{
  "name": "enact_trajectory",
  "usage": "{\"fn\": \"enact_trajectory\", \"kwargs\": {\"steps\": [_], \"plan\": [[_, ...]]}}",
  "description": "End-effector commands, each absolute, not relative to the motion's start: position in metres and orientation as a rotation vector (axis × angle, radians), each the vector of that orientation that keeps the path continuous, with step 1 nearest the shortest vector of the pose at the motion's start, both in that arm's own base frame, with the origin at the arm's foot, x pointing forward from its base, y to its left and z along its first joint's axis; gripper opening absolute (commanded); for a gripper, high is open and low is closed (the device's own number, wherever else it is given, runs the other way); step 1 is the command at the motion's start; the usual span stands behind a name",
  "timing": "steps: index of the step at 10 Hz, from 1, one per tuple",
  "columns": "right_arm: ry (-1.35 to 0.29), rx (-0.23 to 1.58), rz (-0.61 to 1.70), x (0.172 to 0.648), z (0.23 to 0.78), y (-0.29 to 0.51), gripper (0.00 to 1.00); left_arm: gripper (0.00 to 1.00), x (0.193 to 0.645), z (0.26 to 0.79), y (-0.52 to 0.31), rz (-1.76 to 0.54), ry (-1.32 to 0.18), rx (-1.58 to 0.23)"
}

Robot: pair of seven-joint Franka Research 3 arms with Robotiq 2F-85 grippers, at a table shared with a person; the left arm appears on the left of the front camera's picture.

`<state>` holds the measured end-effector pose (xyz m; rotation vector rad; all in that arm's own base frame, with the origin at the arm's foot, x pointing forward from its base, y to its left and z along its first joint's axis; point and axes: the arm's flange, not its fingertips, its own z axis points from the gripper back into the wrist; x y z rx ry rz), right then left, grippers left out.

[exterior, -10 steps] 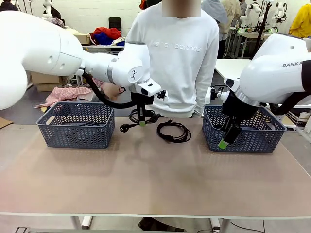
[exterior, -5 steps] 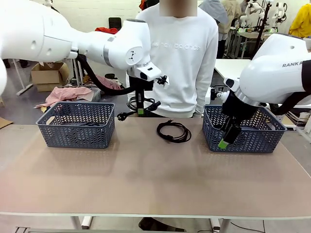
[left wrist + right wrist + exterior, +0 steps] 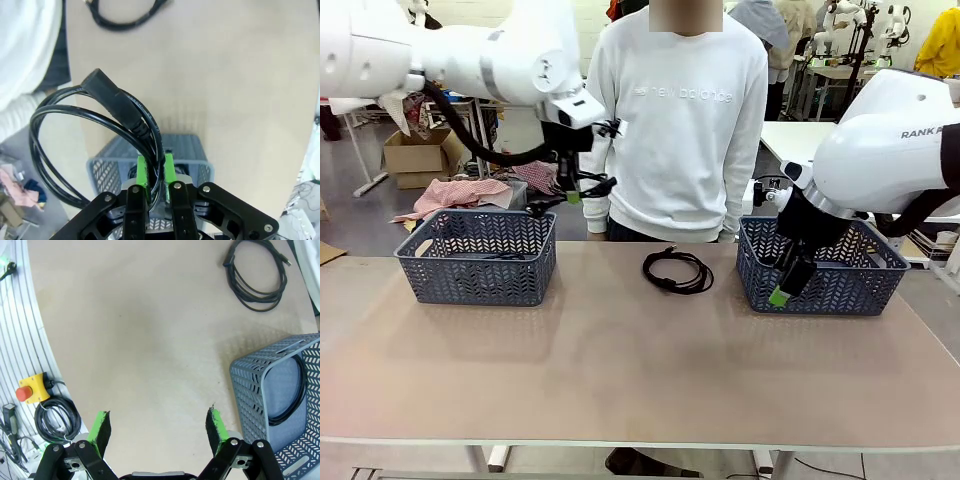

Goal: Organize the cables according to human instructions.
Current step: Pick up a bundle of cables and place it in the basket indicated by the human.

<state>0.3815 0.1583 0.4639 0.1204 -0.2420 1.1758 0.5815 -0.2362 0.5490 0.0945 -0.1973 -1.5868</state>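
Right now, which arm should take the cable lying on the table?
Right. The right gripper is open and empty at the right basket, near the loose cable. The left gripper is shut on a second cable, raised by the left basket.

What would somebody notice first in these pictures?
The left gripper pinches a looped black cable in the air over the left basket. Another coiled cable lies on the table between that basket and the right basket, in front of a person in a white sweater.
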Motion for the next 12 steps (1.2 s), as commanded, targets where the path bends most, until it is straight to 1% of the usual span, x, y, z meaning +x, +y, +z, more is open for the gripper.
{"fn": "enact_trajectory", "kwargs": {"steps": [1,3,7,12], "plan": [[-0.243,0.113,1.173,0.382,0.465,0.160,1.00,0.00,0.575,0.550,-0.194,-1.587,-0.223,0.077],[-0.243,0.113,1.173,0.382,0.465,0.160,1.00,0.00,0.577,0.550,-0.161,-1.575,-0.241,0.075],[-0.243,0.113,1.173,0.382,0.465,0.160,1.00,0.00,0.586,0.528,-0.102,-1.537,-0.265,0.045],[-0.243,0.113,1.173,0.382,0.465,0.160,1.00,0.00,0.591,0.491,-0.073,-1.524,-0.228,0.013]]}}
